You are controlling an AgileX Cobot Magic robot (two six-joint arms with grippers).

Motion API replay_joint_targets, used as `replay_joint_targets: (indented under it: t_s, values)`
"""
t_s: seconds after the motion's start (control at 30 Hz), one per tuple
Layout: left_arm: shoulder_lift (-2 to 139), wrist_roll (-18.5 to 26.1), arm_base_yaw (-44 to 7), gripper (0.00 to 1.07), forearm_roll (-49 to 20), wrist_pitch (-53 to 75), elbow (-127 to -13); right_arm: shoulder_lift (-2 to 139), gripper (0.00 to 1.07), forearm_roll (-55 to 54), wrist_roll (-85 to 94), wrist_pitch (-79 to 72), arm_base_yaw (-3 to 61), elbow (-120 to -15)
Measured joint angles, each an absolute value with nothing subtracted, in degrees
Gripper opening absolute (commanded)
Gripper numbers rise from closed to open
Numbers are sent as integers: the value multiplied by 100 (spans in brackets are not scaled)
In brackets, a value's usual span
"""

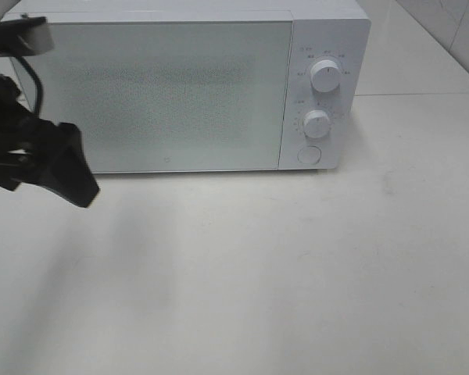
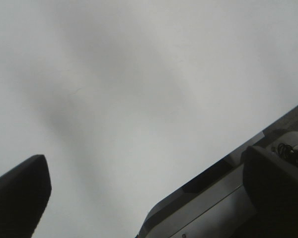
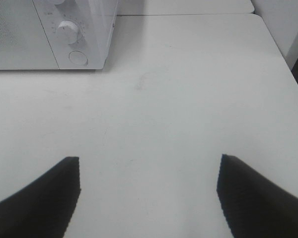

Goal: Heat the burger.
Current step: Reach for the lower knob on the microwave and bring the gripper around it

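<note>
Microwave (image 1: 168,94): white, box-shaped, standing at the back of the worktop (image 1: 297,266), front face toward the high camera.
Door (image 1: 164,98): frosted and pale, shut flush with the casing; nothing inside can be made out through it.
Control panel (image 1: 322,94): a narrow strip on the right of the door.
Upper dial (image 1: 326,75): round, white, with small markings around it, too small to read.
Lower dial (image 1: 317,123): round, white, directly beneath the upper one.
Round button (image 1: 308,154): white, at the foot of the panel, below both dials.
Worktop: off-white, matt, with faint scuffs and a soft shadow toward the left.
Burger: not seen in any of the three views; its place cannot be told.
Left hand (image 2: 145,191): black, raised above the worktop in front of the microwave's left end; fingers (image 2: 17,198) spread wide apart, nothing between them.
Right hand (image 3: 149,193): over the bare worktop, well in front of the microwave's dial corner; fingers (image 3: 44,198) spread wide apart, nothing between them.
Grey structure (image 2: 223,208): dark-edged, at one corner of the left wrist view; what it is cannot be told.
</note>
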State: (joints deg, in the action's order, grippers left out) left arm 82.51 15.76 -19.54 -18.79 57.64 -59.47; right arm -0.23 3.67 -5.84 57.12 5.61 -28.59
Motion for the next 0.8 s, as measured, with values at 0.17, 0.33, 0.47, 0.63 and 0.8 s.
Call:
replay_joint_targets:
  t_s: [0.17, 0.33, 0.47, 0.63, 0.8]
  values:
    - [7821, 1490, -1226, 98, -1656, 6165, -5947, -23, 76, 367, -584, 5712, 561, -2859]
    - [7403, 1324, -590, 98, -1175, 6532, -5947, -23, 76, 367, -584, 5712, 561, -2859]
    - [7133, 1301, -212, 98, -968, 6818, -5947, -23, 76, 367, -584, 5712, 561, -2859]
    - [6463, 1278, 304, 98, -905, 6841, -5678, -23, 76, 367, -584, 5712, 561, -2859]
    - [5833, 1278, 338, 98, -911, 6681, -5025, -23, 76, 367, -584, 5712, 561, -2859]
